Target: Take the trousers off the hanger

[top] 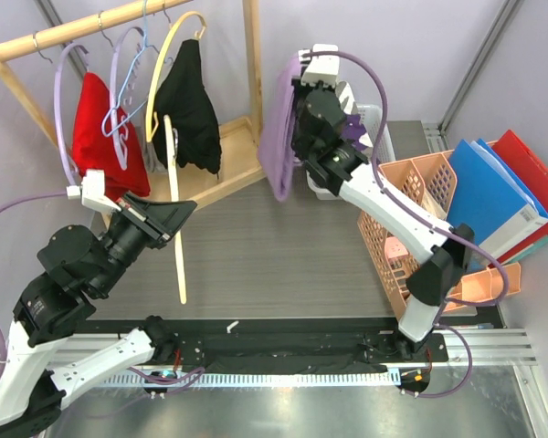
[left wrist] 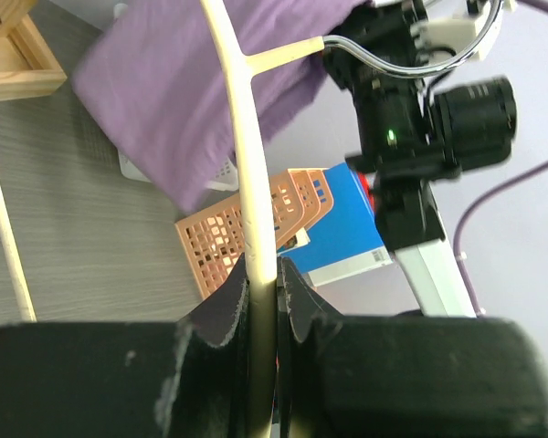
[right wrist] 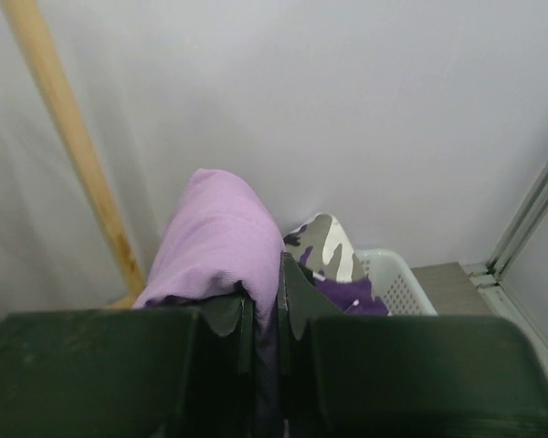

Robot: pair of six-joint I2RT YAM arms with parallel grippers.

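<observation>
Top external view: the left gripper [top: 176, 216] is clamping one cream hanger [top: 177, 265] toward the left edge. The right gripper [right wrist: 267, 292] is pinching one lilac pair of trousers [top: 276, 137] aloft over the far edge. A second, camouflage pair [right wrist: 327, 248] is lying in one white basket [right wrist: 395, 278] near the far right corner.

We see the plain lilac trousers [top: 279, 137] bunched into a limp fold. They dangle in the air, pinched in the right gripper [right wrist: 267, 278], well apart from the pale yellow hanger [top: 179, 255]. The camouflage trousers [right wrist: 324, 245], purple, white and dark, lie crumpled in a white basket [right wrist: 397, 278].
</observation>
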